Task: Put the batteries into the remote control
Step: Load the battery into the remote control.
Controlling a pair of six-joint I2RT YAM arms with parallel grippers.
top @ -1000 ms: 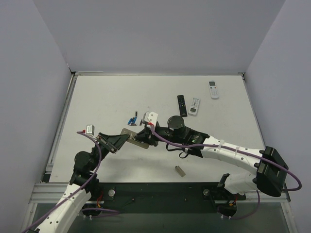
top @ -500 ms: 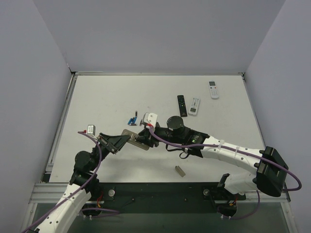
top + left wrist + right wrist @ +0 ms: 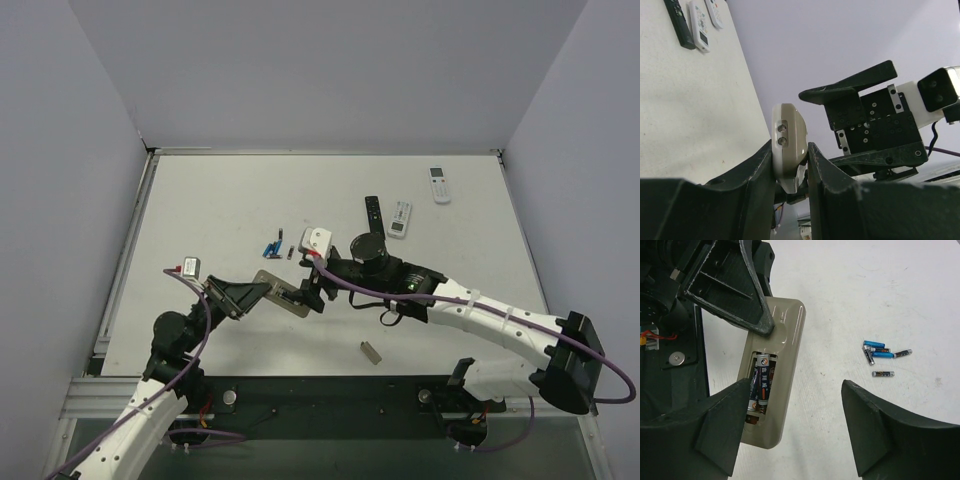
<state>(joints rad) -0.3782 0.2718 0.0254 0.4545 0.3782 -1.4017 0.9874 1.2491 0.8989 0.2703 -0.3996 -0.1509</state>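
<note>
Mid-surface, your left pincer (image 3: 790,160) pinches the remote control (image 3: 784,390) endwise. Right pincer (image 3: 796,386) is spread over its recess (image 3: 753,375), loose batteries (image 3: 880,352) toward the far edge.

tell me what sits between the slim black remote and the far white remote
A second white remote, close beside the slim black remote and short of the far white remote; the top view shows it.

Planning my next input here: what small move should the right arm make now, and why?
Probably draw the right gripper back to the right, clear of the remote control. Its jaws stand open and empty, dark batteries lie in the remote's open back, and the left gripper is shut on the remote, so nothing there seems to need the right arm. Whether they are fully seated I cannot tell.
</note>
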